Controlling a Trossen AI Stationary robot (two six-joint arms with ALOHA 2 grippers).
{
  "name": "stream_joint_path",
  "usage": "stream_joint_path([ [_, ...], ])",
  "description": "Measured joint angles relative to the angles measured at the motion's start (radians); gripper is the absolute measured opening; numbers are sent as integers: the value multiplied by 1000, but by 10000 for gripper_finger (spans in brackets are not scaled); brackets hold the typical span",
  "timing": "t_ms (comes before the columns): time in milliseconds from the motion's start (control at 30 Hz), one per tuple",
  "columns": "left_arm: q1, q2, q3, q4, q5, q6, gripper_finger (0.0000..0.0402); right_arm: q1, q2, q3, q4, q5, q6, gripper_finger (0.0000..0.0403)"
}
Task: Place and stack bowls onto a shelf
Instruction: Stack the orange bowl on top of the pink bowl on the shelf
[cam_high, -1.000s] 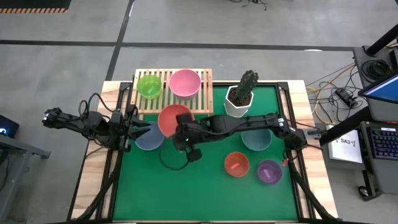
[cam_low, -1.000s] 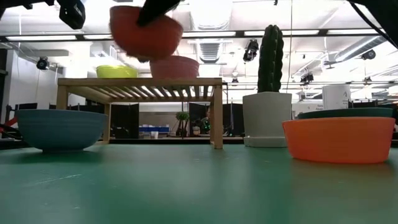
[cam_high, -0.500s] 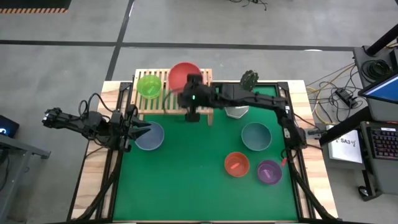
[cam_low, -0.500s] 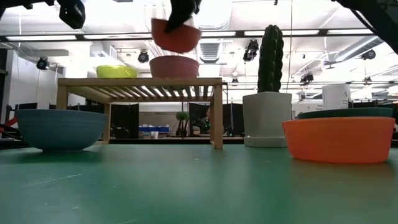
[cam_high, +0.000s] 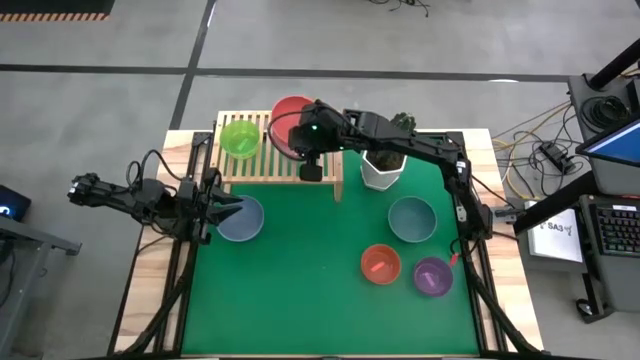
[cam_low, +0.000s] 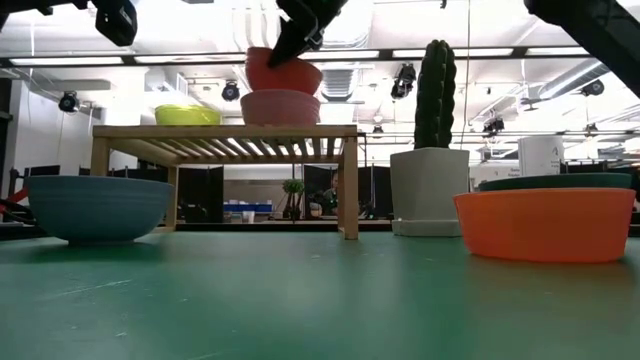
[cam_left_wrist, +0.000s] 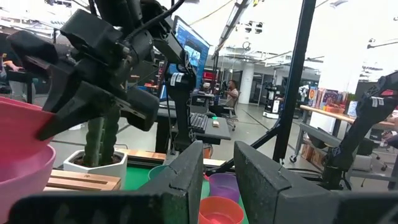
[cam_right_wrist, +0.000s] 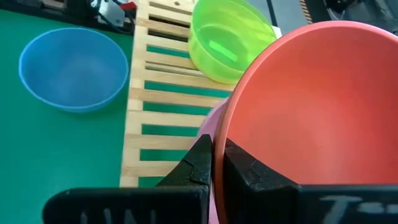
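The rim of the coral-red bowl (cam_right_wrist: 311, 118) is pinched between the two dark fingers (cam_right_wrist: 199, 163) of the right gripper (cam_high: 308, 140), which are clamped tight on it. The bowl is held tilted just above the pink bowl (cam_low: 281, 106), partly nested into it, over the far part of the shelf (cam_high: 262, 168). Whether the two bowls touch cannot be told. Beside them on the slatted top, a lime green bowl (cam_high: 240, 138) is seen. The right arm is stretched across the table from its base at the right edge, past the white cactus pot (cam_high: 380, 172).

The left gripper (cam_high: 225, 208) is held high at the left edge of the green mat (cam_high: 300, 290), its fingers (cam_left_wrist: 186, 177) parted a little with nothing gripped between them, above the rim of the blue-grey bowl (cam_high: 240, 219). On the mat to the right, the teal bowl (cam_high: 412, 219), the red-orange bowl (cam_high: 380, 264) and the purple bowl (cam_high: 433, 276) are set apart from one another.
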Motion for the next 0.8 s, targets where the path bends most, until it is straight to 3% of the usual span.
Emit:
stream_joint_path([
  [200,0,0,0,0,0,0,74,-3,8,-2,-1,2,-7,14],
  [600,0,0,0,0,0,0,74,-5,7,-3,0,9,6,74],
  [800,0,0,0,0,0,0,74,-5,7,-3,7,9,34,78],
])
